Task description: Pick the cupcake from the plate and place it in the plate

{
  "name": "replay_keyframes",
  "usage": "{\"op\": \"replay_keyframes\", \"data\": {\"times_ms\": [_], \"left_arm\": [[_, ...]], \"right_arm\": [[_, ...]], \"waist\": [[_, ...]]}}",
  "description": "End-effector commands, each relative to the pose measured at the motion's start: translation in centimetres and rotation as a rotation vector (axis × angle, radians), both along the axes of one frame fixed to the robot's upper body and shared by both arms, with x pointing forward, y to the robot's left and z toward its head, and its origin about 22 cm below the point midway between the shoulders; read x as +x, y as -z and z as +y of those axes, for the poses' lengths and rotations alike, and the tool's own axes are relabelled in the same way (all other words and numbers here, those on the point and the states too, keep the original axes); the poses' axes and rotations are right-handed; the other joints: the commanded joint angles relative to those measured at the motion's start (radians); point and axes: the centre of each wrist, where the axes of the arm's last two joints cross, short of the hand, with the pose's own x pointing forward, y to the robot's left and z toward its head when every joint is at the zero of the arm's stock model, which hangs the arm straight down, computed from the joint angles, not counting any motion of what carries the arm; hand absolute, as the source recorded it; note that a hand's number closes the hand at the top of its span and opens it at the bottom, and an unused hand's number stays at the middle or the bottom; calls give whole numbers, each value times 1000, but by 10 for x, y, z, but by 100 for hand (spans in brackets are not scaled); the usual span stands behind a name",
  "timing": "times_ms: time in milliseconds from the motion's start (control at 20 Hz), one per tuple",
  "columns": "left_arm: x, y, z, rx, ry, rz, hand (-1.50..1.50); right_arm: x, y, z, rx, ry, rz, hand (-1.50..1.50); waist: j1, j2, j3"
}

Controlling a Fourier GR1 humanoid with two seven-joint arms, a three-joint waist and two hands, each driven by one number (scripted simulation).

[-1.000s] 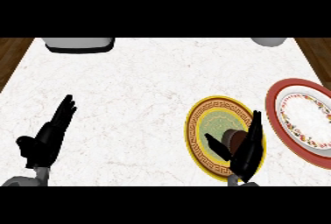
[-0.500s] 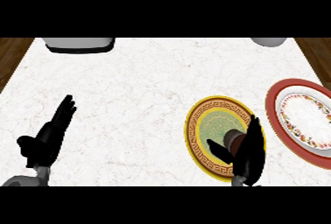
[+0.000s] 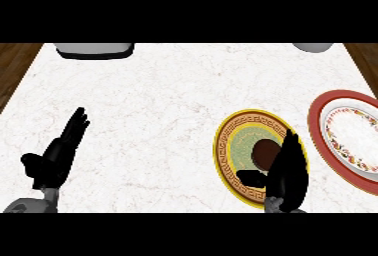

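You've got nothing to read here: no text, label, brand or number on either plate or the counter.

Counter: white marbled top with faint veining, bordered by dark wood at the left and right edges. Two plates lie directly on it at the right, near each other but apart: a yellow-rimmed plate and, further right, a red-rimmed plate cut by the view's edge. At the far edge sit a grey object, left, and a pale object, right.
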Motion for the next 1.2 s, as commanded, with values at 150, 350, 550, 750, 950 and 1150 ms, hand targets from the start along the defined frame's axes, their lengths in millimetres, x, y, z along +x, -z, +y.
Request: {"op": "replay_keyframes", "data": {"times_ms": [150, 350, 550, 750, 950, 1150], "left_arm": [[12, 3, -16, 9, 7, -12, 0], [2, -3, -5, 16, 18, -4, 0], [7, -19, 1, -20, 21, 12, 0], [3, 7, 1, 2, -13, -12, 0], [5, -21, -6, 11, 13, 11, 0], [-1, 8, -9, -8, 13, 2, 0]], "right_arm": [[18, -11, 3, 15, 66, 180, -150], [9, -10, 1, 23, 86, 187, -150], [32, 6, -14, -10, 104, 237, -150], [22, 13, -20, -6, 123, 271, -150], [13, 41, -20, 18, 95, 227, -150], [37, 36, -26, 28, -27, 246, 150]], "waist": [[7, 6, 3], [9, 3, 3], [17, 4, 4], [8, 4, 3], [11, 3, 4], [10, 4, 4]]}}
